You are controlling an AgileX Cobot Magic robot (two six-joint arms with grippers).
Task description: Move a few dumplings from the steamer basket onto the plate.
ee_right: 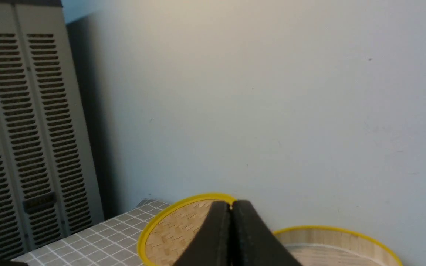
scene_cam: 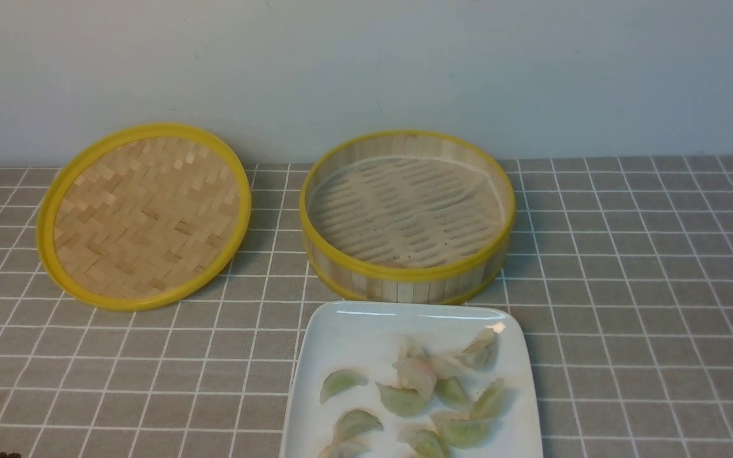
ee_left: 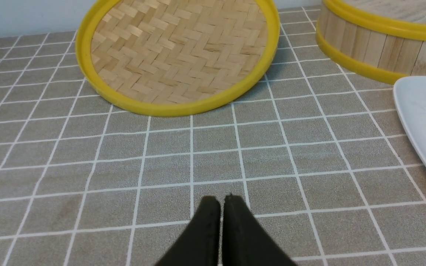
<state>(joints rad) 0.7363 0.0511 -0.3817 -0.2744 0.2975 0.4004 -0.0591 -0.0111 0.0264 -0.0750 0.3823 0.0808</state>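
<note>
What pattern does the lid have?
Herringbone weave with a yellow rim on the lid; left wrist view.

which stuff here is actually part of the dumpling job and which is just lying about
Part of the job:
- dumplings, piled on the plate
- plate, nearest the robot
- steamer basket, behind the plate, no dumplings visible inside

Just lying about:
- woven lid, left of the basket
- grid tablecloth
- louvred cabinet, seen only from the right wrist

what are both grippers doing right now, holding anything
left gripper: shut, holding nothing, low over the tablecloth.
right gripper: shut, holding nothing, raised and facing the wall.
</note>
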